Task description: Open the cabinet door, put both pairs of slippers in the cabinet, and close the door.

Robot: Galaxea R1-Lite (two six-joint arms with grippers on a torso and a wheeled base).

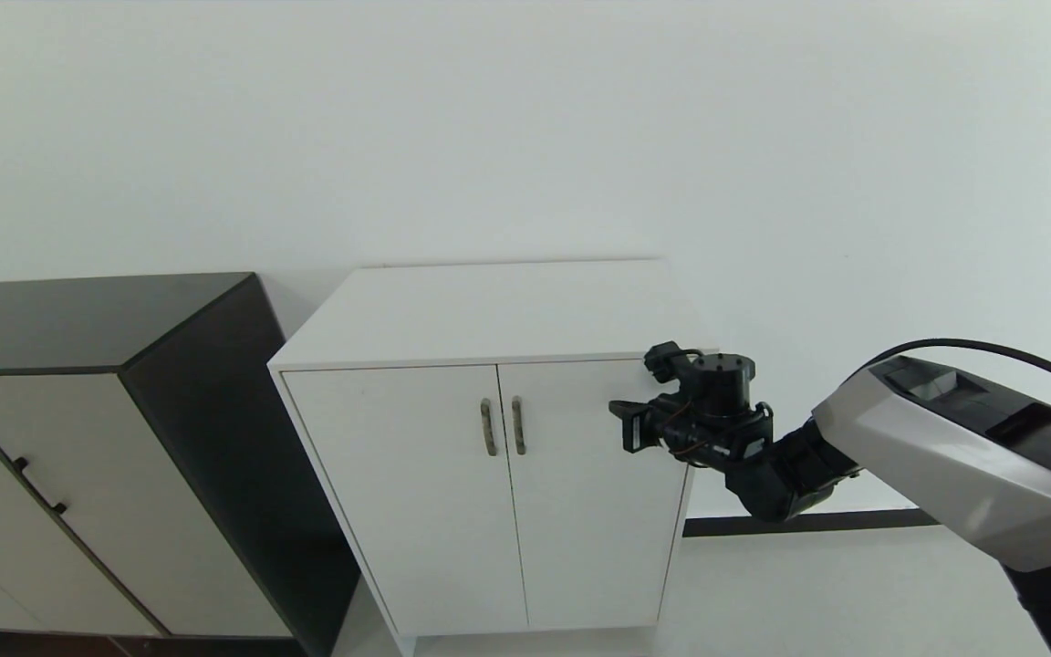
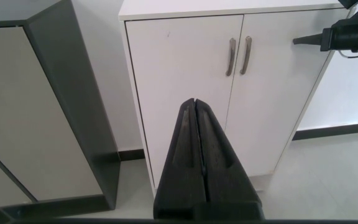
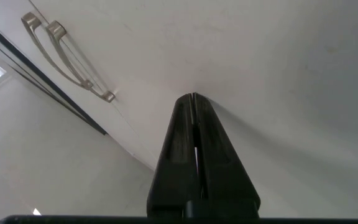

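Looking at the white cabinet [image 1: 489, 315], we see both doors shut, the paired handles [image 1: 502, 426] side by side at the centre seam. Our right gripper [image 1: 624, 427] has its jaws clenched on nothing, tip close against the right door [image 1: 580, 511]; contact we cannot confirm. Our left gripper [image 2: 194, 102] hangs well back, jaws pressed together, empty.

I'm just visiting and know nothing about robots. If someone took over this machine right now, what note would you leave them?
Left gripper: jaws shut, empty, held back from the white two-door cabinet.
Right gripper: jaws shut, empty, tip close to the right door, off to the side of its metal bar handle.
Done: nothing; both doors shut.
To do: open door, put both pairs of slippers inside, close it.
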